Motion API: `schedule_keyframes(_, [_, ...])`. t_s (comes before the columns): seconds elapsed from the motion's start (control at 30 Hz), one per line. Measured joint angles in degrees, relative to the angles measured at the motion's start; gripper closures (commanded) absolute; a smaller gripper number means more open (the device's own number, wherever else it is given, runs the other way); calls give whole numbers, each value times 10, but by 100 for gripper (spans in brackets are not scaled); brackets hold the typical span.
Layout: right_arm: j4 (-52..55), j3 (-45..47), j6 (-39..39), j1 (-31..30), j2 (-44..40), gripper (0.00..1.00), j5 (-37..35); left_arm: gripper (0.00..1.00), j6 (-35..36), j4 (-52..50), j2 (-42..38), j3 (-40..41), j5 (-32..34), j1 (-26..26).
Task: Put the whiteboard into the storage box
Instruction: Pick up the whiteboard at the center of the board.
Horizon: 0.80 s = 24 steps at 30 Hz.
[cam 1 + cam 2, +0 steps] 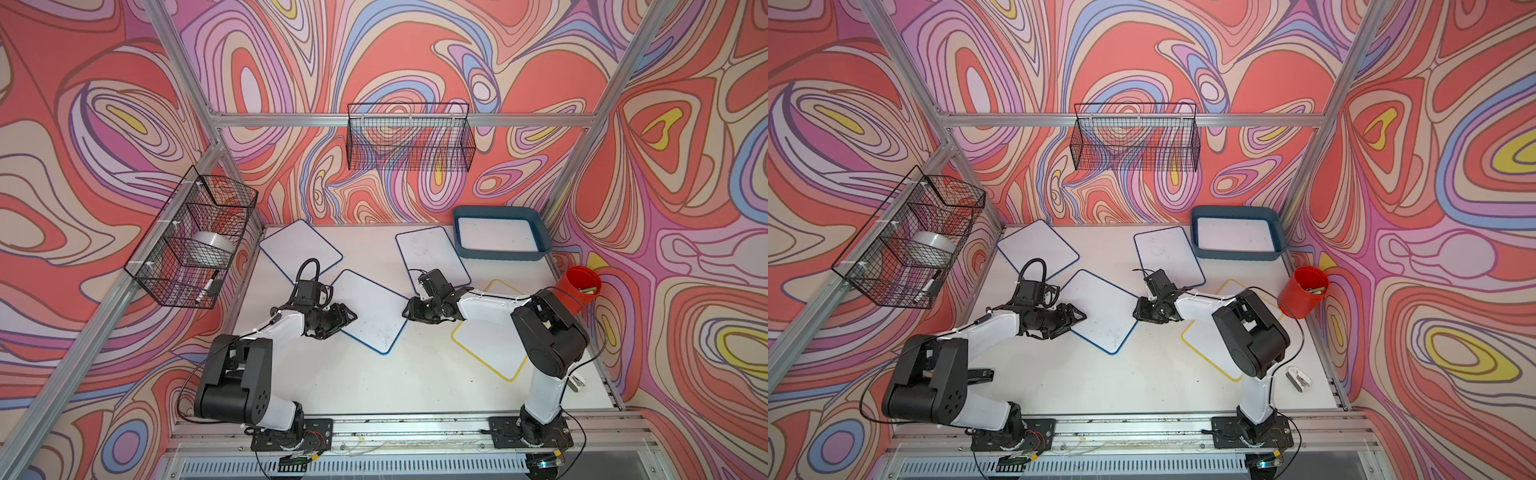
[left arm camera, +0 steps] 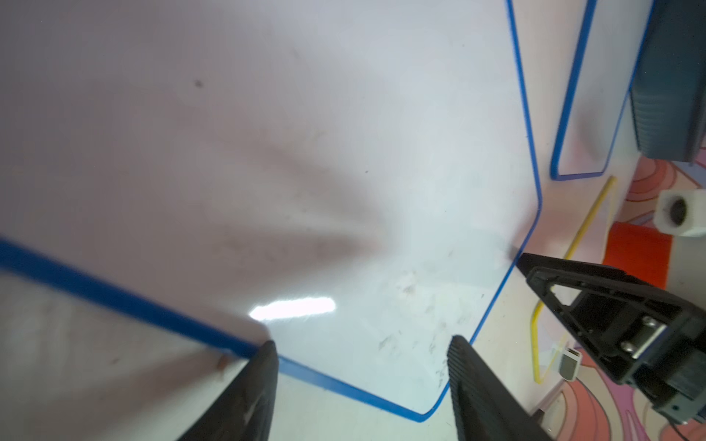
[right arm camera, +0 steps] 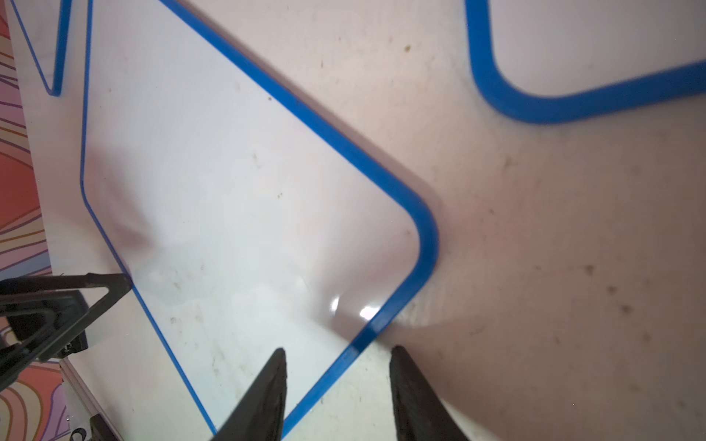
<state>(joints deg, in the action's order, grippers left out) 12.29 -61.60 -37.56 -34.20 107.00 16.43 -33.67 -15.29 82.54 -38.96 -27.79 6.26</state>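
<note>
A blue-rimmed whiteboard (image 1: 374, 316) (image 1: 1106, 313) lies askew mid-table. My left gripper (image 1: 350, 318) (image 2: 363, 345) stands open at its left edge, with the blue rim (image 2: 324, 382) running between the fingers. My right gripper (image 1: 408, 311) (image 3: 339, 350) is open at the board's right corner, and the rim (image 3: 355, 343) passes between its fingertips. Neither is closed on the board. The teal storage box (image 1: 494, 210) (image 1: 1233, 209) sits at the back right, with a whiteboard (image 1: 496, 237) lying inside it.
Two more blue-rimmed boards (image 1: 297, 249) (image 1: 430, 255) lie further back. A yellow-rimmed board (image 1: 494, 345) lies partly under the right arm. A red bucket (image 1: 582, 286) hangs at the right wall. Black wire baskets (image 1: 409, 137) (image 1: 195, 241) hang on the back and left walls.
</note>
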Motion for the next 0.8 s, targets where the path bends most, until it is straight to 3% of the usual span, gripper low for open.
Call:
schedule_keyframes(0.23, [-6,8,6,3,-1,53,26,32,28,-68,-4,-84,57,-35])
schedule_keyframes(0.57, [-39,55,3,3,-24,53,72,33,61,-71,217,-296,66,-78])
schedule_keyframes(0.67, [-40,67,2,3,-33,53,82,33,61,-70,277,-333,58,-79])
schedule_keyframes(0.8, [-40,75,3,3,-39,53,88,33,63,-64,297,-345,42,-79])
